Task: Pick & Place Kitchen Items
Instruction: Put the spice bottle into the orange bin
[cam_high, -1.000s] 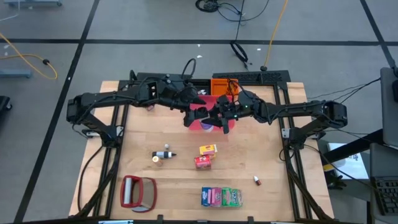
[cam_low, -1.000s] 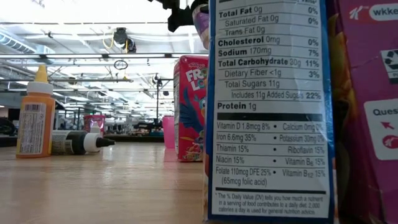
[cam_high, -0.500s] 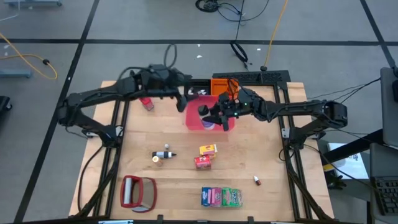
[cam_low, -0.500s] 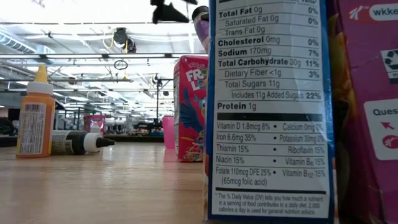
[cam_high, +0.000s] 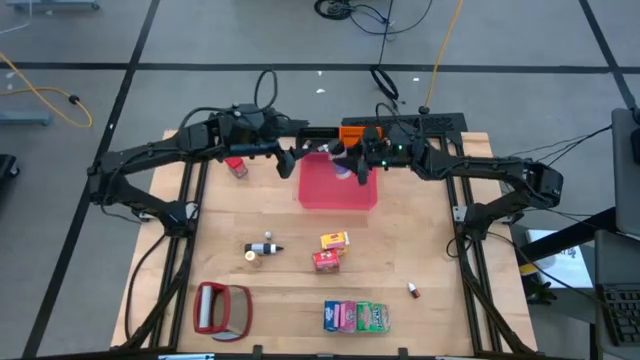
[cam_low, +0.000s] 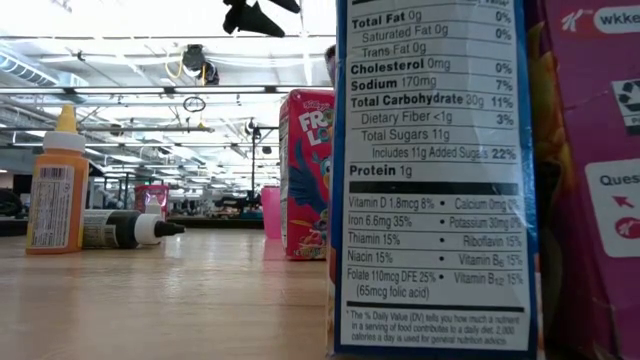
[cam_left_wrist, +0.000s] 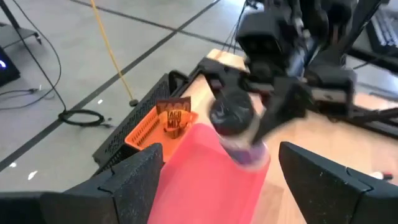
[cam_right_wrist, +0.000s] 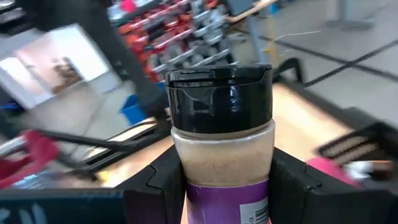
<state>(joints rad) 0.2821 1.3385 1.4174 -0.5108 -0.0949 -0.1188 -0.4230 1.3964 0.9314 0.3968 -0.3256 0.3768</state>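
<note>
Two grippers at the far side of the table. Right gripper (cam_right_wrist: 217, 186) pinching the purple jar (cam_right_wrist: 222, 146) around the middle of the body, black cap up, held upright above the far edge of the red tray (cam_high: 337, 185). Left gripper (cam_high: 290, 160) spread wide, empty, just beside the tray's far-left corner, facing the jar. Orange basket (cam_high: 358, 133) just behind the tray.

Judging the step: jar lifted and carried, drop spot not yet clear. To do it well:
- keep jar vertical, grip is around mid-body
- lower slowly before release, no drop from height
- hold left gripper clear of the right arm's path; close already

Rest of the items well apart near the front: red and yellow cartons (cam_high: 330, 250), packets (cam_high: 356, 316), small bottles (cam_high: 262, 250), small red container (cam_high: 235, 166) at far left.
</note>
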